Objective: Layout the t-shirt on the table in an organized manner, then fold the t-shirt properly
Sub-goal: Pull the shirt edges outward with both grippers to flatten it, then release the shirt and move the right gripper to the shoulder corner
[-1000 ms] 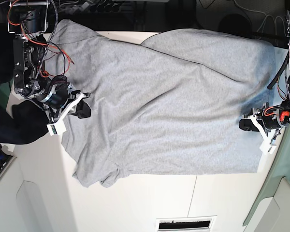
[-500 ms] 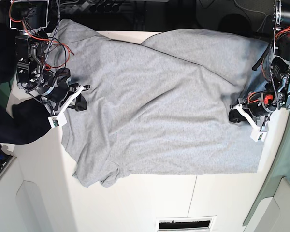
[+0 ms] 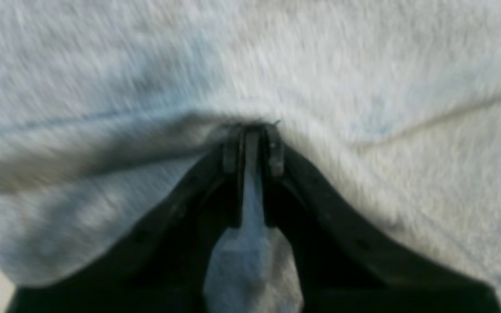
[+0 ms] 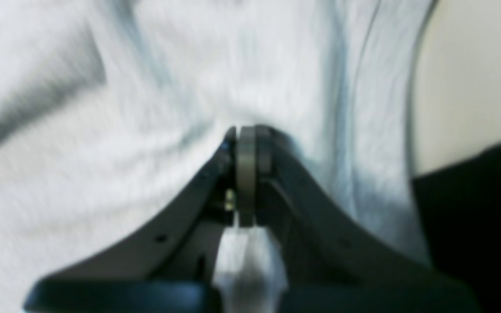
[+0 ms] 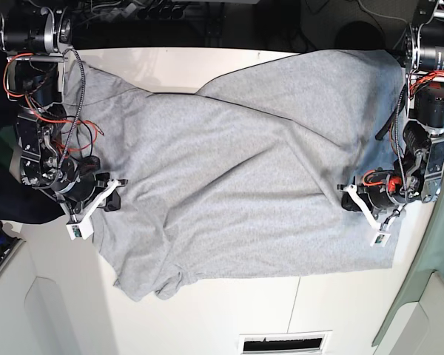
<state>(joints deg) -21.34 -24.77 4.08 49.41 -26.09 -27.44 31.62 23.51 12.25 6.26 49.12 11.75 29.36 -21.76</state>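
The heather-grey t-shirt (image 5: 237, 170) lies spread across the white table (image 5: 229, 310), with slanting wrinkles and one sleeve (image 5: 152, 277) toward the front. No lettering shows. At the shirt's right edge in the base view, my left gripper (image 5: 348, 198) is shut on a fold of the cloth. The left wrist view shows that gripper (image 3: 252, 130) pinching the t-shirt (image 3: 363, 78). My right gripper (image 5: 112, 198) is at the shirt's left edge. Up close, this gripper (image 4: 246, 132) is shut, with the t-shirt (image 4: 124, 130) bunched at its tips.
A dark cloth (image 5: 7, 200) lies off the table's left side, and it is also seen as a dark cloth (image 4: 472, 226) beside bare table (image 4: 472, 78). Cables and dark equipment (image 5: 207, 22) line the far edge. A slot (image 5: 285, 342) sits at the front.
Both grippers moved toward the front of the table, the left one also inward. The shirt was dragged with them, and its far edge now lies more on the tabletop.
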